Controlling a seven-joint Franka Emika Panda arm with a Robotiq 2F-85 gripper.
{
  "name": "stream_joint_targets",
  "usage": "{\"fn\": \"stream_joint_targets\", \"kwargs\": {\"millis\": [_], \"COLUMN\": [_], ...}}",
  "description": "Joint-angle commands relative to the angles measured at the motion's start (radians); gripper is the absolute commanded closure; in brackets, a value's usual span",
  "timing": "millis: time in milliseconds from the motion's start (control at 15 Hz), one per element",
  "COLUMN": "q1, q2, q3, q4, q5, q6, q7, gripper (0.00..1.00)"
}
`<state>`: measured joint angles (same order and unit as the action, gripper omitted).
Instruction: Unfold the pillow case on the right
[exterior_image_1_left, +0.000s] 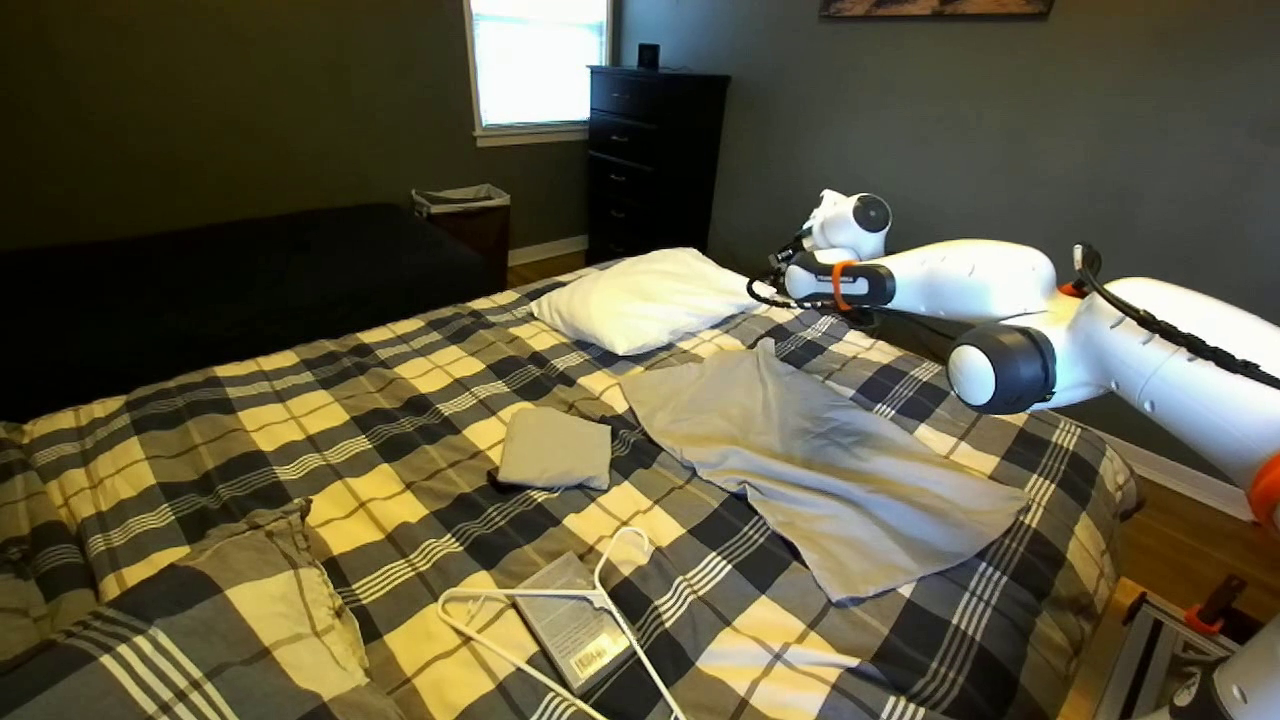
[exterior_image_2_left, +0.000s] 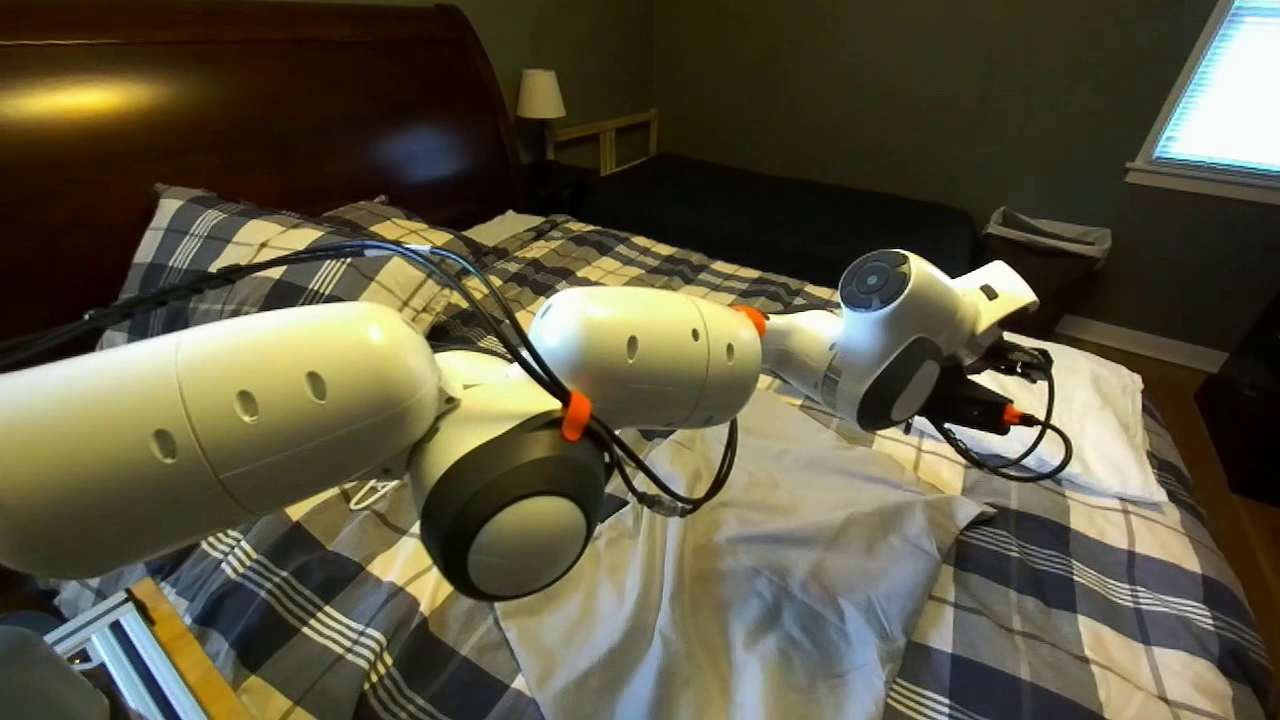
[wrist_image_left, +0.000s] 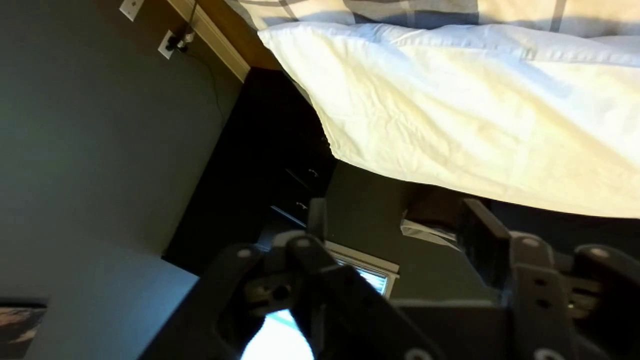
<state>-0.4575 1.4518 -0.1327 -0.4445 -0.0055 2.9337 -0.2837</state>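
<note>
Pillow case (exterior_image_1_left: 800, 450), pale grey and rumpled, lies spread out just beside the white pillow (exterior_image_1_left: 650, 300), a pointed corner reaching toward it. A small folded grey cloth (exterior_image_1_left: 555, 450) lies near the pillow too. Farther from the pillow, a white hanger (exterior_image_1_left: 550, 593) rests across a flat grey item (exterior_image_1_left: 572, 630) bearing a barcode. Close to the pillow in both exterior views, the pincer (wrist_image_left: 395, 225) has its jaws parted wide, as the wrist view shows.

I see the thin, light grey pillow case (exterior_image_1_left: 800, 450) lying rumpled but mostly spread out across the plaid bedspread (exterior_image_1_left: 380, 440), its middle creased.
</note>
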Motion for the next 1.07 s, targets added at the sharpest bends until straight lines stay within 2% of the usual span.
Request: {"fn": "stream_joint_targets", "kwargs": {"millis": [0,267,467,800,1000], "q1": [0.010,-0.010,-0.032,-0.063,-0.066], "q2": [-0.042,-0.063,-0.092,-0.166,-0.210], "q3": [0.149,0.323,0.384,0.359,0.305], "q4": [-0.040,-0.036,-0.025,-0.020,-0.025], "q5": [0.033,0.057,0.106,0.160,0.141], "q6": [-0.127,-0.304,-0.491,-0.864,-1.078], "q7": [-0.153,-0.354,-0.480,-0.592,-0.596], "gripper": [0.01,0.00,0.00,0.00,0.00]}}
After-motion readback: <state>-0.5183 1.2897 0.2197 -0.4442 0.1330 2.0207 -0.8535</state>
